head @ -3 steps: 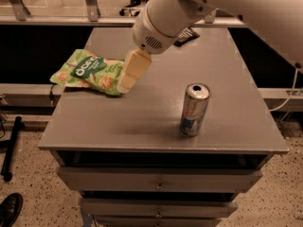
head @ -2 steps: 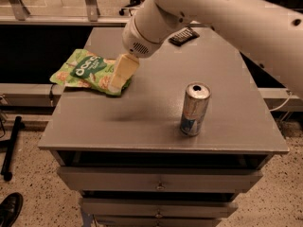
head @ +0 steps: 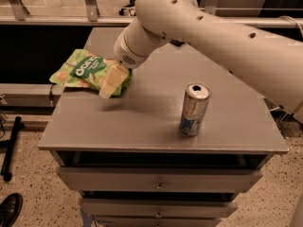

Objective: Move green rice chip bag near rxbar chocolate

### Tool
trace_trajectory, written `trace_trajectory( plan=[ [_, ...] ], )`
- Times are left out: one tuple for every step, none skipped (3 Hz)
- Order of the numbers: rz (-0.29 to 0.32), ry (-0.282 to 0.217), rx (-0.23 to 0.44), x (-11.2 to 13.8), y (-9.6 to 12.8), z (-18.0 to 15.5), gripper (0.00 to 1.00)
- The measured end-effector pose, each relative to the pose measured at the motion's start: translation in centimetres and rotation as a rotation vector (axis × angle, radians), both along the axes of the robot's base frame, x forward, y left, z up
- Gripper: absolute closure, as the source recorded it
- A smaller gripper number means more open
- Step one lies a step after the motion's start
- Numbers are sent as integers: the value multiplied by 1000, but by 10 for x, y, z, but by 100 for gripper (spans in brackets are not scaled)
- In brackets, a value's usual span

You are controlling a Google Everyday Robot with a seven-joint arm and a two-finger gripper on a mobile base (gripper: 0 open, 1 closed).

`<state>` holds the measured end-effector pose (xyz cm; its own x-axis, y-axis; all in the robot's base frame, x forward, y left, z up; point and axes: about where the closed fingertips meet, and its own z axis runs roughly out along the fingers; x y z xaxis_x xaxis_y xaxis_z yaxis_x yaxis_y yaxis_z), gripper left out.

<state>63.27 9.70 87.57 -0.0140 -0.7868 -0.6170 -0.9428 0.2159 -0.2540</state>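
Note:
The green rice chip bag lies flat at the far left edge of the grey table top, its dark green label facing up. My gripper hangs from the large white arm and sits low over the bag's right end, overlapping it. I cannot tell whether it touches the bag. The rxbar chocolate is hidden behind my arm at the back of the table.
A silver-blue can stands upright on the right of the table, towards the front. Drawers sit under the top. A rail and glass panels run behind the table. A dark shoe is on the floor at lower left.
My arm has swung left and lower, bringing the gripper further over the bag's right end. The arm now covers the dark bar at the back. Bag and can have not moved.

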Motion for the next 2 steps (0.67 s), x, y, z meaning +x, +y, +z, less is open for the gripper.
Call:
trace_trajectory(
  plan=[
    [-1, 27, 24, 0, 11, -13, 25],
    [-14, 22, 34, 3, 11, -14, 56]
  ],
)
